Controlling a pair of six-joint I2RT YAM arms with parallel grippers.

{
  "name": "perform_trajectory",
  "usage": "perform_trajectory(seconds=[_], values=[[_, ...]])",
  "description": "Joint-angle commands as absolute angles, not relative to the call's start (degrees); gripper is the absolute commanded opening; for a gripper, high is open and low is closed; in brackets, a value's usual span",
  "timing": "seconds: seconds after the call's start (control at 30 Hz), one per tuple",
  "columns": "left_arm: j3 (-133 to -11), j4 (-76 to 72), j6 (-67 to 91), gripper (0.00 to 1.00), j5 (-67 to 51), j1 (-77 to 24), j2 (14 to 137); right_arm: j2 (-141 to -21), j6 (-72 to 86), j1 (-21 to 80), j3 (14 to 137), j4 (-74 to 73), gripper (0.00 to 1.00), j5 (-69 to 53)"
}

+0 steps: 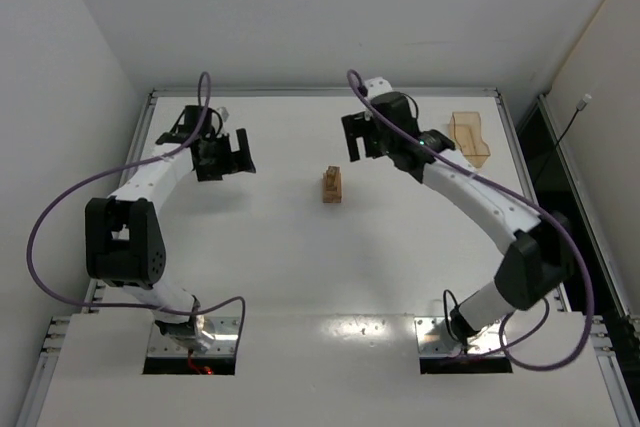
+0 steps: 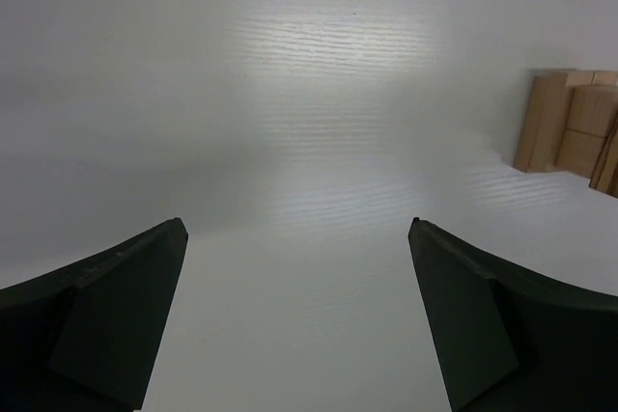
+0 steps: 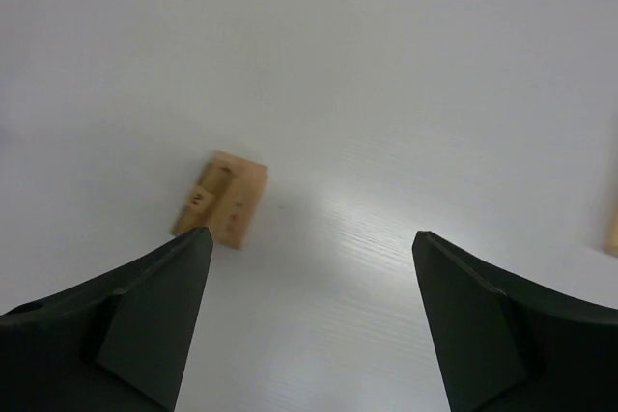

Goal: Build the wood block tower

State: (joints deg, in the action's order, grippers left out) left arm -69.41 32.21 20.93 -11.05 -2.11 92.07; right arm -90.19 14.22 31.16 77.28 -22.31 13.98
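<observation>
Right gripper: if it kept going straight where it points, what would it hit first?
Probably the bare table: the open right gripper aims down at it. The tower sits just to one side of that line, though depth is unclear.

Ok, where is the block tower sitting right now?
In the top view the tower stands mid-table between the two arms, closer to the right claw than to the left claw; neither touches it.

A translucent amber tray (image 1: 470, 138) sits on my white table (image 1: 300, 267), near its far right corner, lying slightly askew. Pale walls (image 1: 300, 7) close the table in on the left and behind.
</observation>
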Motion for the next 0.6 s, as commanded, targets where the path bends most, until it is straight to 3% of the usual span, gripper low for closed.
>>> perform_trajectory(seconds=[0.0,0.3,0.57], values=[[-68.56,29.71,16.53,0.99,-8.70,-2.99,91.40,-83.79,2.12,26.73,67.28,-17.15,0.83,13.97],[-65.83,25.76,16.52,0.99,-6.07,-2.99,94.31,-75.94,-1.67,8.63,48.97,-15.12,0.83,7.75],[-65.30,25.14,16.00,0.99,-3.87,-3.52,94.92,-76.46,-0.35,2.81,47.54,-13.97,0.83,4.66]])
